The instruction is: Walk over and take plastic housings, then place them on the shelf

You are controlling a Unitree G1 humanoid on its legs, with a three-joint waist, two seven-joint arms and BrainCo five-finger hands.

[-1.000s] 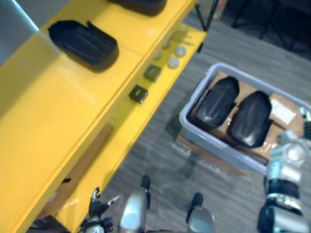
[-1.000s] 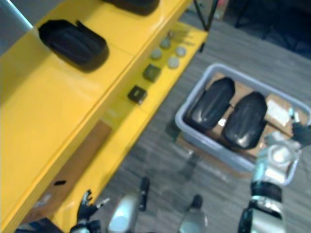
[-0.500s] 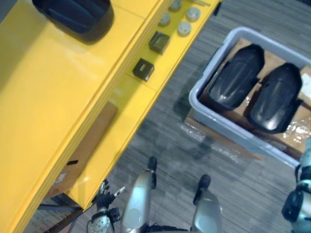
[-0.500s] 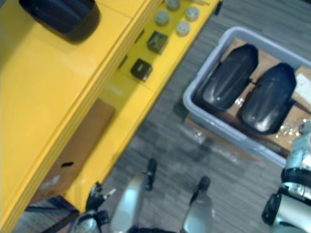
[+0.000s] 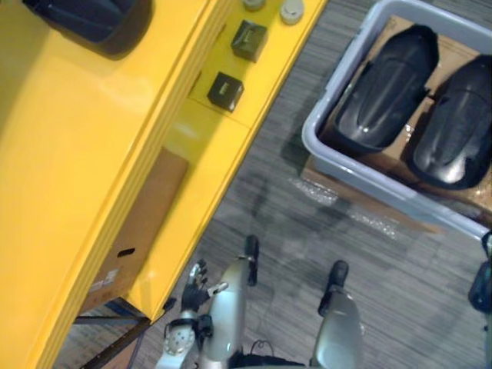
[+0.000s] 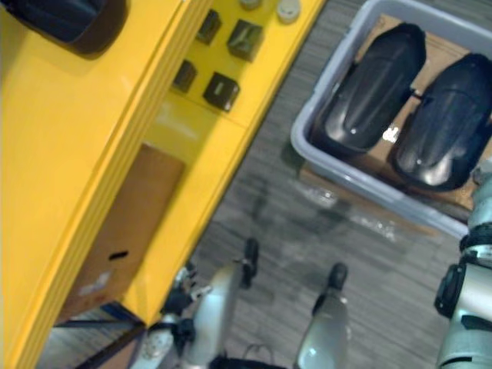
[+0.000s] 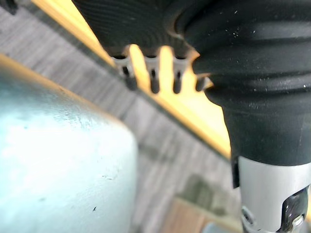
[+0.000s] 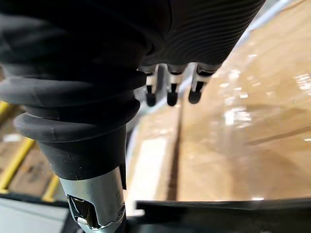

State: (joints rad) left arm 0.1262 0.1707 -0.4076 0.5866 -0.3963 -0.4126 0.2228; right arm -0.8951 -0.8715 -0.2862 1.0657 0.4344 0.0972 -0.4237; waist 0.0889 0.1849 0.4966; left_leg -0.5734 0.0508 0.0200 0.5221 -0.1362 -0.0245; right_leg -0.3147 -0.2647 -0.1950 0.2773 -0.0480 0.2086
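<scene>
Two glossy black plastic housings [image 5: 384,84] [image 5: 457,127] lie side by side in a grey bin [image 5: 323,146] on the floor at the upper right. A third black housing [image 5: 84,19] rests on the yellow shelf's top board [image 5: 69,154] at the upper left. My left hand [image 5: 197,278] hangs low beside the shelf's front edge, fingers [image 7: 153,80] relaxed and holding nothing. My right hand [image 8: 171,92] hangs with straight fingers over brown cardboard inside the bin and grips nothing; its arm [image 6: 470,292] comes in at the right edge.
The lower yellow shelf board [image 5: 223,154] carries four small black boxes [image 5: 224,91] [image 5: 250,38] and round grey discs [image 5: 292,11]. A cardboard box [image 5: 134,231] sits under the shelf. The bin stands on flat cardboard [image 5: 369,204]. Grey plank floor lies between shelf and bin.
The whole picture has shifted: the camera has come closer to the bin and shelf. My right hand has slid out past the right edge; my left hand shows higher by the shelf.
</scene>
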